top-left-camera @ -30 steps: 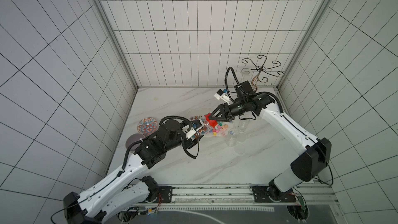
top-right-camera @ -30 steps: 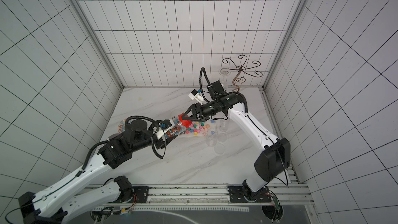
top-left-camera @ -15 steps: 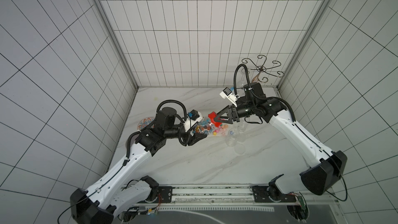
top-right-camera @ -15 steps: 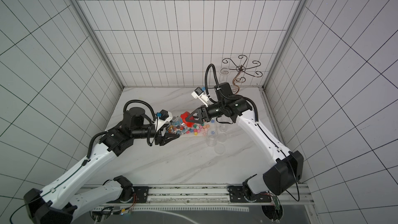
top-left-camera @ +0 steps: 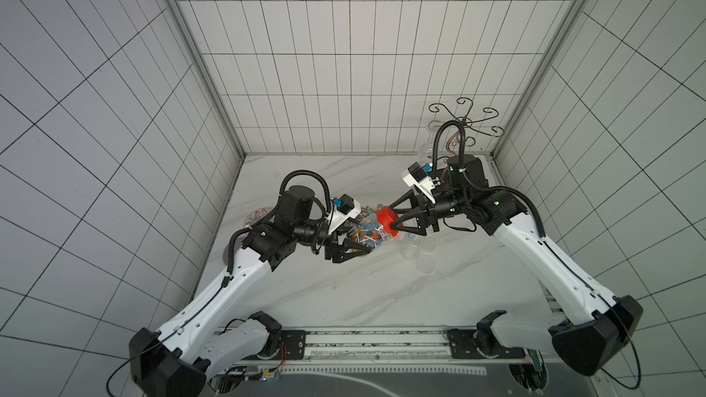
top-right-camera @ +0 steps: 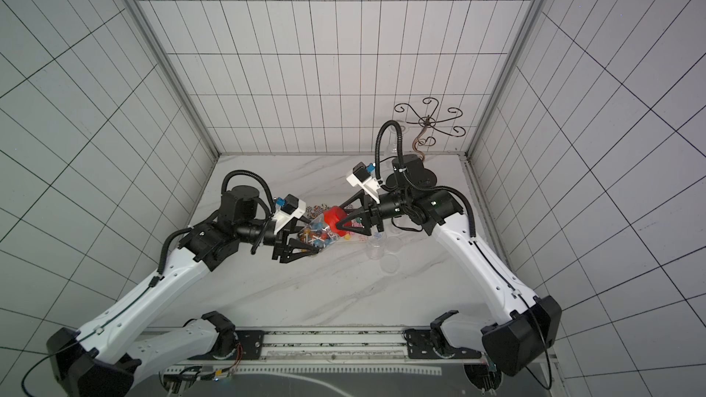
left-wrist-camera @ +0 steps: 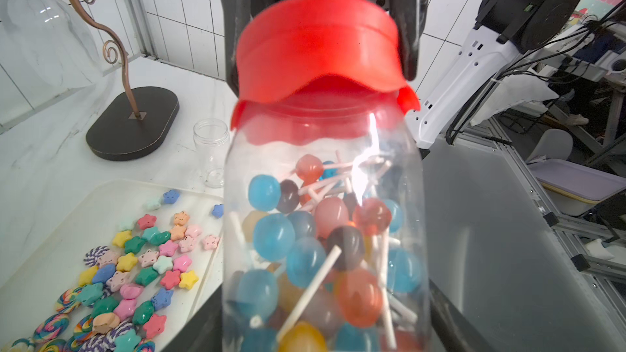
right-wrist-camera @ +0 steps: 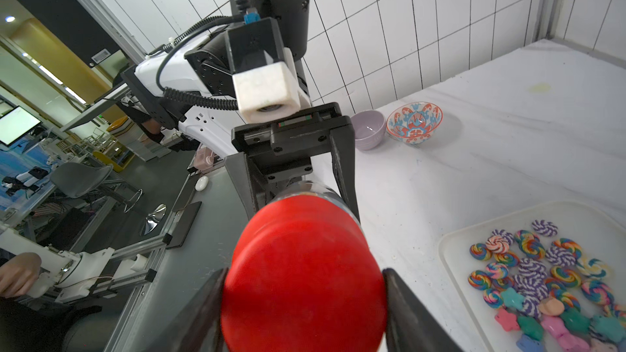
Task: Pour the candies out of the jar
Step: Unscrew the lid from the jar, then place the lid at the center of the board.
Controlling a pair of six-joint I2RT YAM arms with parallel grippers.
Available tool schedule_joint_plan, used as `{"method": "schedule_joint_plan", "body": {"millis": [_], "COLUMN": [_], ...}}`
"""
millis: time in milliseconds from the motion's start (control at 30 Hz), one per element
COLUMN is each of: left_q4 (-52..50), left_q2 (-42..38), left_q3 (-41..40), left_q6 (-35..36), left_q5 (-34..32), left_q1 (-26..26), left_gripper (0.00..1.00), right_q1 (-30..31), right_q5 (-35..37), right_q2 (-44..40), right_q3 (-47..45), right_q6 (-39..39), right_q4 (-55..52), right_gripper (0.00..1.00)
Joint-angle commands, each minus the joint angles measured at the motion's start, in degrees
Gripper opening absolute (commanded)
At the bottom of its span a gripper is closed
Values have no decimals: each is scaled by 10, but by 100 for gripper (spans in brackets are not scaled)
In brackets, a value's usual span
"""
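The jaws of the left gripper point(top-left-camera: 357, 243) clamp the clear jar point(left-wrist-camera: 325, 231) of candies point(left-wrist-camera: 305, 252) between them, while those of the right gripper point(top-left-camera: 395, 218) pinch its red lid point(right-wrist-camera: 301, 272).

Jar point(top-left-camera: 365, 234) midair over desk point(top-left-camera: 344, 292) ctr: left claw point(top-right-camera: 307, 243) at base, right claw point(top-left-camera: 394, 218) at lid point(right-wrist-camera: 301, 272). Tray point(left-wrist-camera: 111, 185) w/ candies point(left-wrist-camera: 149, 259) beneath; bowls point(right-wrist-camera: 414, 123) far left; small jars point(top-left-camera: 412, 250) right; stand point(left-wrist-camera: 132, 123) back-right corner.
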Motion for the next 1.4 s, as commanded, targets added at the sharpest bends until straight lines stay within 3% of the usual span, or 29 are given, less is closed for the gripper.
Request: {"method": "schedule_joint_plan", "body": {"millis": [0, 267, 400, 533, 767, 1000, 1233, 1367], "left_q4": [39, 54, 62, 60, 57, 69, 81, 80], "left_q2": [-6, -22, -28, -33, -42, -38, -22, -17], "left_q3": [25, 11, 0, -7, -20, -28, -33, -33], "left_q6": [8, -4, -8, -4, 3, -4, -13, -12], "left_q5": [92, 165, 156, 118, -28, -131, -195, -208], "left_q1": [8, 27, 28, 29, 30, 31, 32, 32], "left_gripper": [61, 62, 62, 62, 62, 61, 61, 61], "right_q1": [-12, -39, -50, -60, -82, -87, -91, -101], "right_q5": [-48, -70, -70, -24, 185, 481, 657, 708], "right_q2": [-15, -35, -41, -44, -60, -74, -120, -126], "right_q3": [-22, -24, -28, -28, -34, -38, -55, -105], "right_q6": [-25, -5, 21, 43, 110, 171, 234, 258], "right_q4": [22, 47, 70, 70, 22, -108, -171, -179], "right_gripper": [54, 54, 54, 54, 56, 59, 61, 66]}}
